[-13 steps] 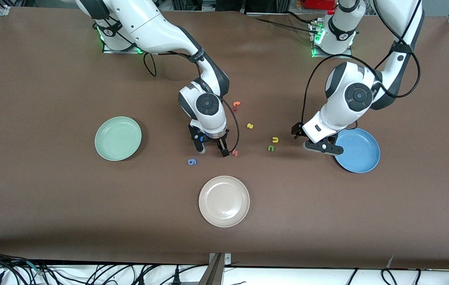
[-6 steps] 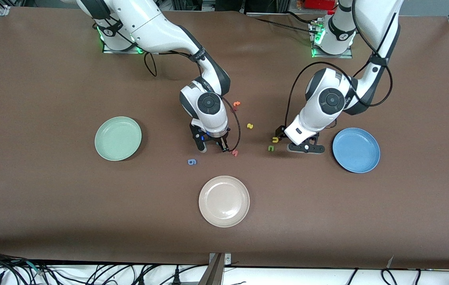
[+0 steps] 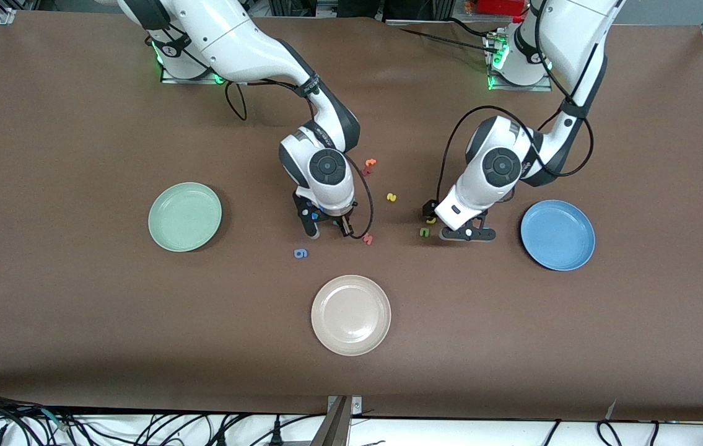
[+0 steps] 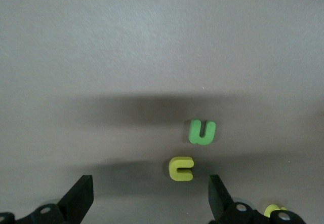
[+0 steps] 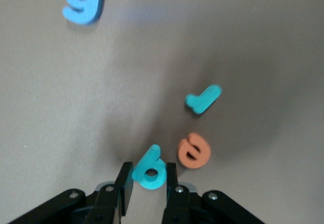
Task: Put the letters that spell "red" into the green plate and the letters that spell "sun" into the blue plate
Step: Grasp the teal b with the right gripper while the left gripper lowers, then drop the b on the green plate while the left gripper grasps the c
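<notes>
Nearest the front camera, beige plate sits mid-surface. Blue "g" lies a bit farther back, toward the right arm's end. Next row: pinkish-red "w" sits just beside the right hand, and green "n" just beside the left hand. The right hand is low over the surface between "g" and "w". In the right wrist view its fingers are clamped together on the teal "d". Can't tell whether the "d" is off the surface. Orange "e" lies just beside the held "d", apart from it. Teal "r" is a little past the "e". Both are hidden under the arm in the front view. The left hand is low over the surface between "n" and the blue plate, fingers wide apart and holding nothing. In the left wrist view yellow "u" lies just ahead of the gap, with "n" next to it, neither touched. Blue plate is at the left arm's end, green plate at the right arm's end, well apart from the letters. Yellow "s" lies farther back, between the two arms. Farthest is a small orange letter, beside the right arm's wrist.
</notes>
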Robot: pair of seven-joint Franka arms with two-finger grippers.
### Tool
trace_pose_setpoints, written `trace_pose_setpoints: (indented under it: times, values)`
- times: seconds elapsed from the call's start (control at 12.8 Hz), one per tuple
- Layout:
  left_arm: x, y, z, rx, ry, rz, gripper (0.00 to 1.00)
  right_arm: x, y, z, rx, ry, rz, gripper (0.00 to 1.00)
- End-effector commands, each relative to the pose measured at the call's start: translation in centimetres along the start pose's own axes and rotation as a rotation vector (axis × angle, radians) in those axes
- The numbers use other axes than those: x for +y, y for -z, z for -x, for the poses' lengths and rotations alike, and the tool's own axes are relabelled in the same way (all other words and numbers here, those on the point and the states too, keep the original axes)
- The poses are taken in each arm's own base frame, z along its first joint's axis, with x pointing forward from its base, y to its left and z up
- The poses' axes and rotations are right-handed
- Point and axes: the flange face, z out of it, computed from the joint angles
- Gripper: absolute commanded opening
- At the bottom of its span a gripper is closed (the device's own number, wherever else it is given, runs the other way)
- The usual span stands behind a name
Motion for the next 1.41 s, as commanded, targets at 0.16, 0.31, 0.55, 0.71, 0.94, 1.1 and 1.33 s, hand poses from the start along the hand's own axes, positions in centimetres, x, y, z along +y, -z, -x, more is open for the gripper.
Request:
trace_pose_setpoints:
  times: [0.16, 0.31, 0.55, 0.71, 0.94, 1.1, 1.33]
  values:
    - [1.6, -2.6, 0.4, -0.005, 0.040, 0.005, 0.98, 1.2, 7.8, -6.5, 0.020, 0.232, 0.236, 0.13]
    - [1.7, -4.0, 0.6, -0.010, 0.038, 0.002, 0.97, 2.0, 8.5, -11.8, 0.042, 0.307, 0.351, 0.14]
    - [2.3, -4.7, 1.1, -0.020, 0.025, -0.003, 0.96, 4.0, 8.3, -18.4, 0.032, 0.388, 0.413, 0.14]
    - [2.3, -4.8, 1.1, -0.019, 0.024, -0.005, 0.91, 6.2, 7.6, -22.6, 0.005, 0.450, 0.417, 0.14]
    - [2.2, -4.7, 1.1, -0.019, 0.024, -0.005, 0.72, 10.1, 5.3, -27.1, -0.010, 0.502, 0.370, 0.14]
    - [2.2, -4.7, 1.1, -0.012, 0.000, -0.020, 0.63, 12.0, 2.4, -30.6, -0.013, 0.535, 0.359, 0.15]
    - [2.2, -4.7, 1.1, -0.006, -0.009, -0.028, 0.61, 13.2, 0.6, -32.4, -0.004, 0.521, 0.334, 0.36]
